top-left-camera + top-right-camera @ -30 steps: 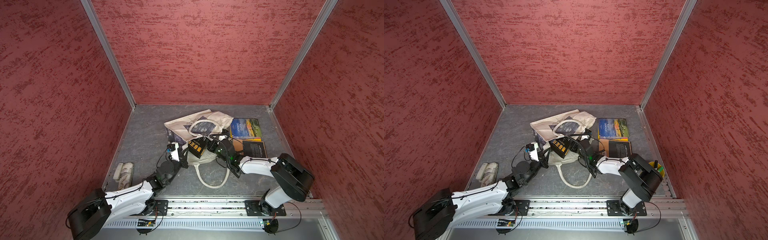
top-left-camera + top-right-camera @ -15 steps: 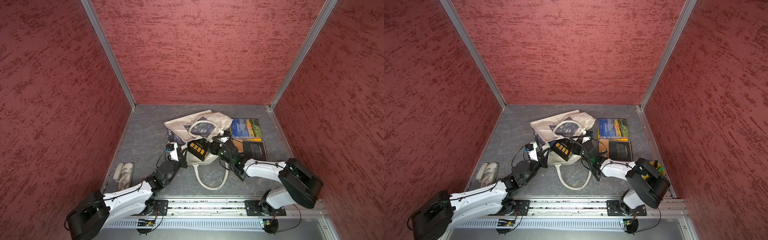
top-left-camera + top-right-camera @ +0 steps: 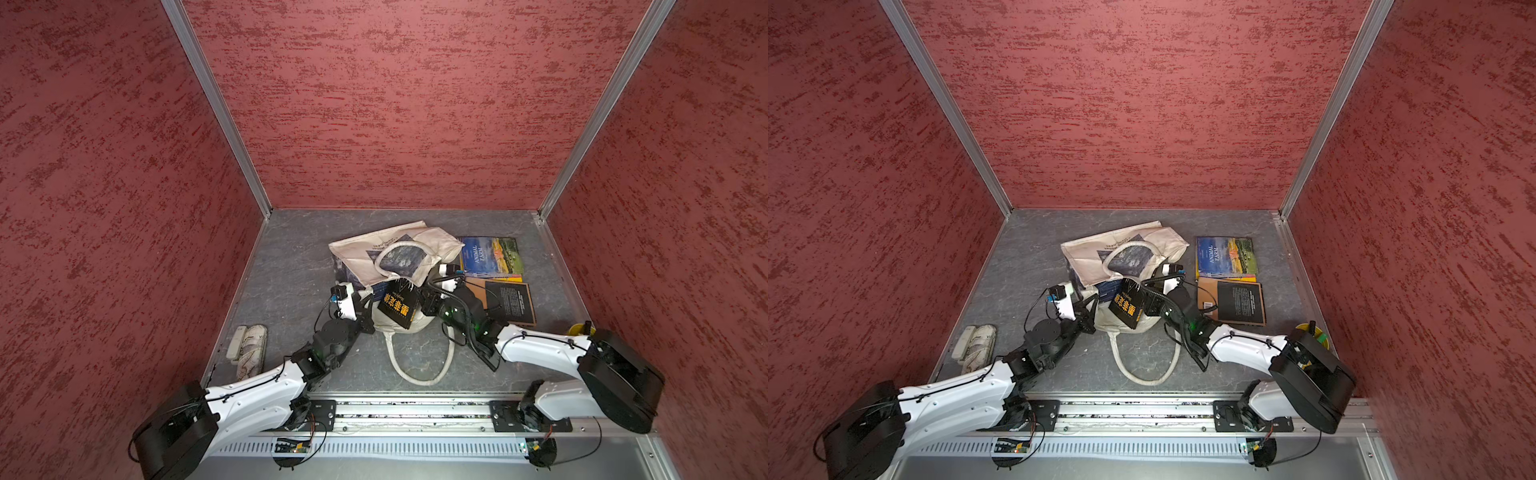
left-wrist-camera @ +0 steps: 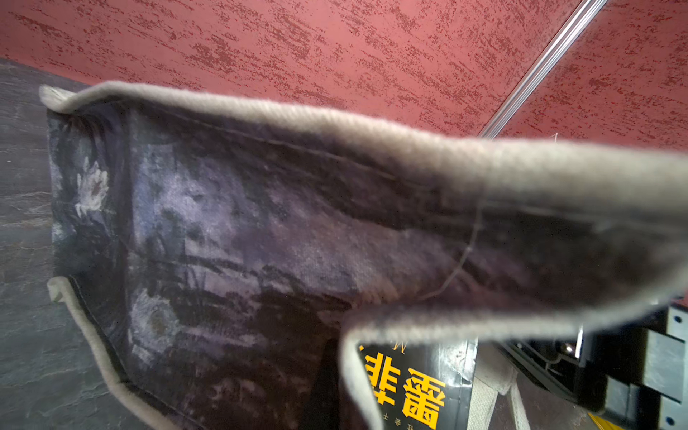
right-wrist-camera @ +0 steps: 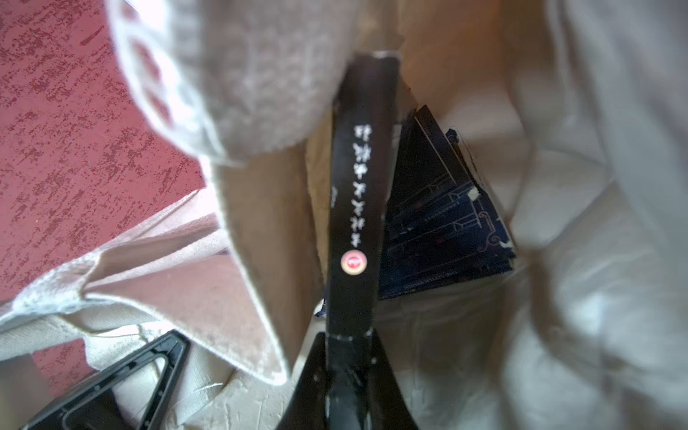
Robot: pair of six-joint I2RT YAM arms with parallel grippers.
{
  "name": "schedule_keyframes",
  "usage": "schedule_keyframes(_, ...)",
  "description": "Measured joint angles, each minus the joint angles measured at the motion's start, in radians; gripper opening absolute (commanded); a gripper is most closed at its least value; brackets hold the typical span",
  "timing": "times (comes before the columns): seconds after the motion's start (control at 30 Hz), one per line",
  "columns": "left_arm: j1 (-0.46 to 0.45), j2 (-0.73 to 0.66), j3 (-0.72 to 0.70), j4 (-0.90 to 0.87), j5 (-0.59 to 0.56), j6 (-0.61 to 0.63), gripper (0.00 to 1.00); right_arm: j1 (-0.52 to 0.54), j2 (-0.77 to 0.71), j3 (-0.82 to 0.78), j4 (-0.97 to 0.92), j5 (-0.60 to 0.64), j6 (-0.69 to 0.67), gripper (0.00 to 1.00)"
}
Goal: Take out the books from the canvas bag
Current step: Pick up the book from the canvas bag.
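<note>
The cream canvas bag [image 3: 374, 253] lies crumpled mid-table, its mouth toward the front. My right gripper [image 3: 424, 303] is shut on a black book with yellow characters [image 3: 399, 305], which stands tilted in the mouth. In the right wrist view that book's spine [image 5: 357, 208] runs out from between the fingers [image 5: 312, 383]. A navy book [image 5: 439, 219] lies deeper inside. My left gripper [image 3: 368, 309] is shut on the bag's rim [image 4: 372, 130], and the cloth hides its jaws in the left wrist view. At least three books lie outside to the right: a landscape-cover one [image 3: 492, 255], a yellow-edged one under it, and an orange-brown and black one [image 3: 505, 299].
One long cream handle [image 3: 419, 374] loops toward the front rail. A folded white item [image 3: 249, 349] lies by the left wall. A yellow bucket [image 3: 1312, 332] sits behind the right arm. Red walls close in three sides.
The right gripper has carried the black book a little toward the front, and the right arm has swung outward. The left gripper has kept its hold on the rim.
</note>
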Motion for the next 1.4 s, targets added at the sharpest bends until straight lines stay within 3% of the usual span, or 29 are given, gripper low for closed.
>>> schedule_keyframes(0.23,0.004,0.008,0.0,-0.004,-0.002,0.0,0.0,0.0,0.051,-0.012,0.068,-0.014,0.01,0.0)
schedule_keyframes(0.47,0.005,0.008,0.001,-0.007,-0.003,-0.008,0.0,0.0,0.008,-0.034,0.058,-0.026,0.013,0.0)
schedule_keyframes(1.03,0.022,-0.023,0.022,-0.05,-0.027,-0.057,0.0,0.023,-0.372,-0.035,-0.224,-0.069,-0.129,0.0)
schedule_keyframes(1.4,0.027,-0.027,0.022,-0.065,-0.03,-0.072,0.0,0.026,-0.52,0.076,-0.338,-0.075,-0.145,0.0)
